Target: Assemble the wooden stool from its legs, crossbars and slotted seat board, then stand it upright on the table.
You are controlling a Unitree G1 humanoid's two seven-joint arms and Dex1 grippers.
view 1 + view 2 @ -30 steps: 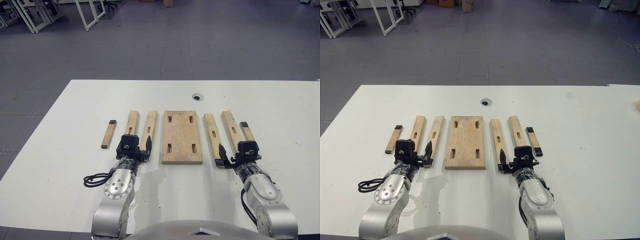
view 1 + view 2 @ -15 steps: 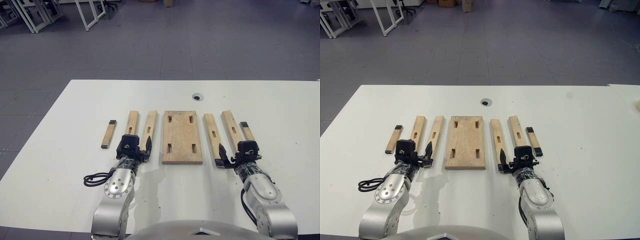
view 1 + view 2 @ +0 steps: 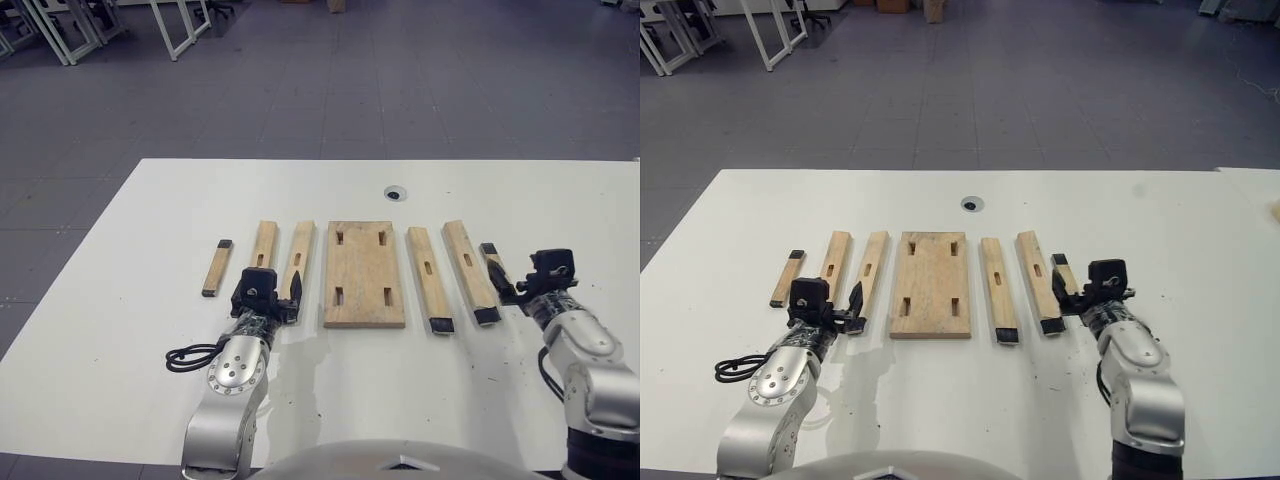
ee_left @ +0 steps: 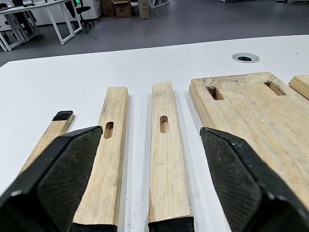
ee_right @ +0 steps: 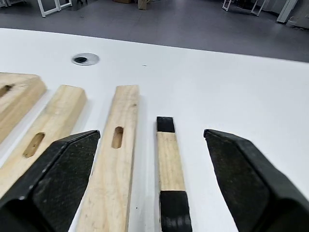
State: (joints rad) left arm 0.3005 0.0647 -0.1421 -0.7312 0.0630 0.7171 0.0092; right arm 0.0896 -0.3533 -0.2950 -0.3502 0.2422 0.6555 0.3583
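Nearest, at lower left of the head view, the left hand (image 3: 270, 300) sits spread wide over the near ends of two pale slotted wooden legs (image 4: 164, 145). At lower right, the right hand (image 3: 1085, 290), fingers equally spread, straddles the short black-tipped wooden crossbar (image 5: 170, 164). That looks like the pick. Keep the bar centred, come down square and pinch the bare wood, not the black cap, clear of the slotted leg (image 5: 113, 159) just to its left. Beyond, mid-frame, the flat four-slot wooden seat board (image 3: 364, 272) lies on the white desk (image 3: 150, 220).
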